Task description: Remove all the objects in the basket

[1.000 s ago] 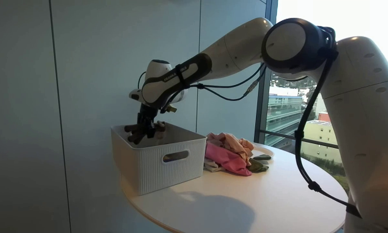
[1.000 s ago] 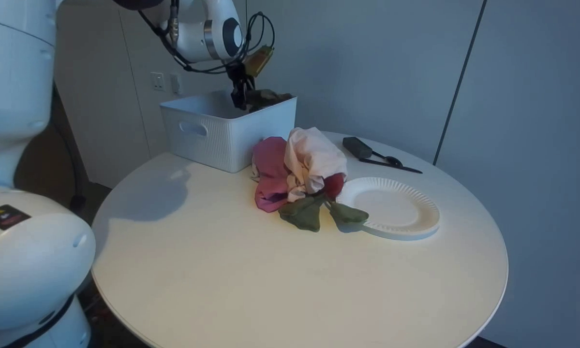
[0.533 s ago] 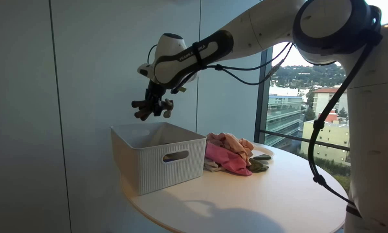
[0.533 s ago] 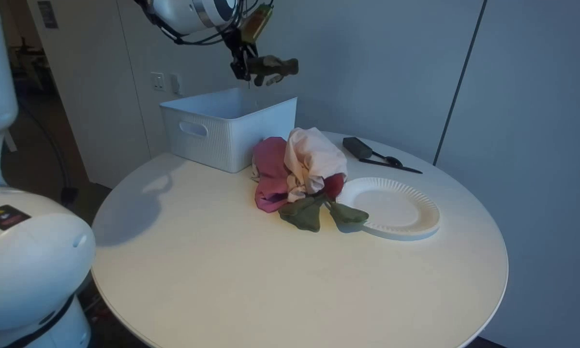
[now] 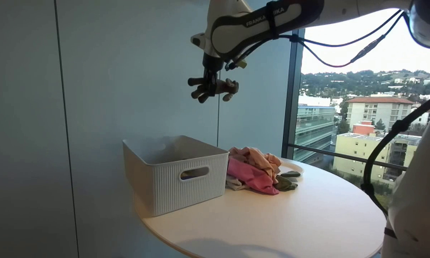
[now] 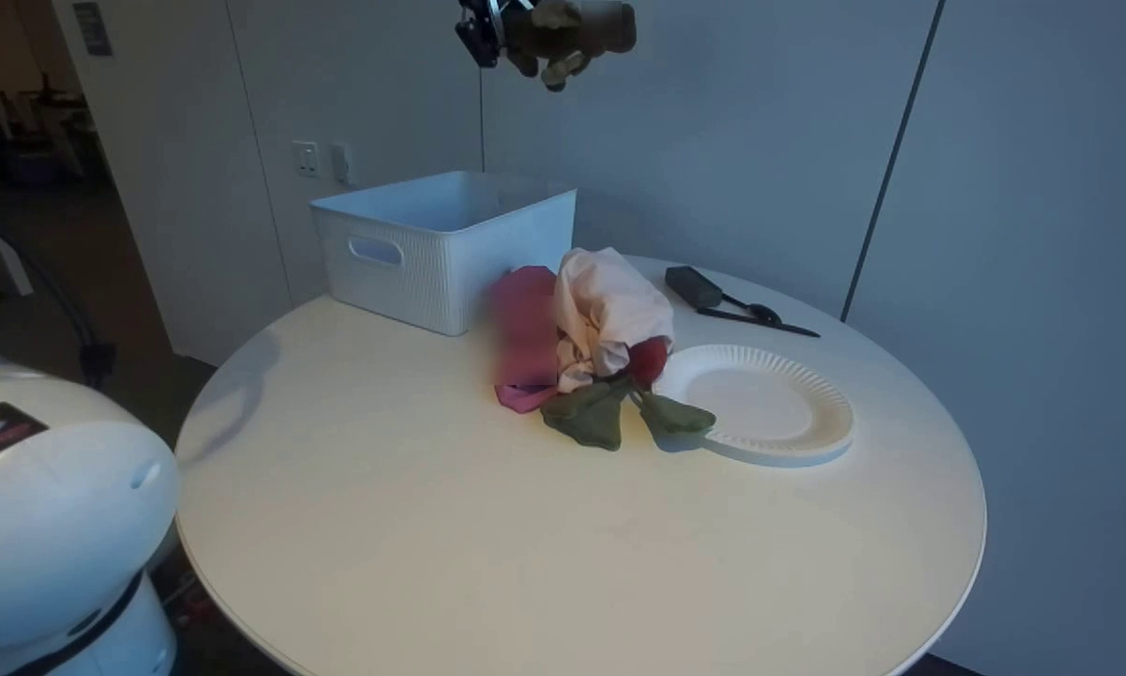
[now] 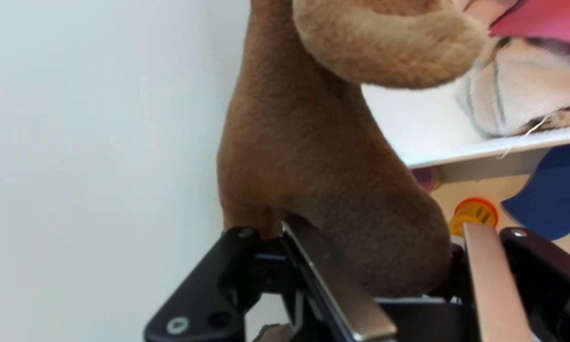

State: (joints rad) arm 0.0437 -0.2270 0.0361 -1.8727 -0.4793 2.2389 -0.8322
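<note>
In an exterior view, at upper centre, the black gripper [image 5: 210, 89] clasps a brown plush toy [image 5: 222, 86]; the white ribbed plastic basket [image 5: 189, 197] stands left of centre. In an exterior view, a pink-red cloth [image 6: 527, 324] and a crumpled peach cloth [image 6: 611, 305] lie mid-frame, just beside the basket. In the wrist view, a round orange-yellow tub [image 7: 474, 213] and a dark-blue piece [image 7: 553, 204] show inside it at right.

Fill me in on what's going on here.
A robot arm is emptying the white basket. Its gripper holds a brown plush toy in the air, clear of the basket. A pink cloth and a peach cloth lie heaped on the table beside it. The wrist view shows a yellow tub and a blue item inside the basket, so more seems left.
</note>
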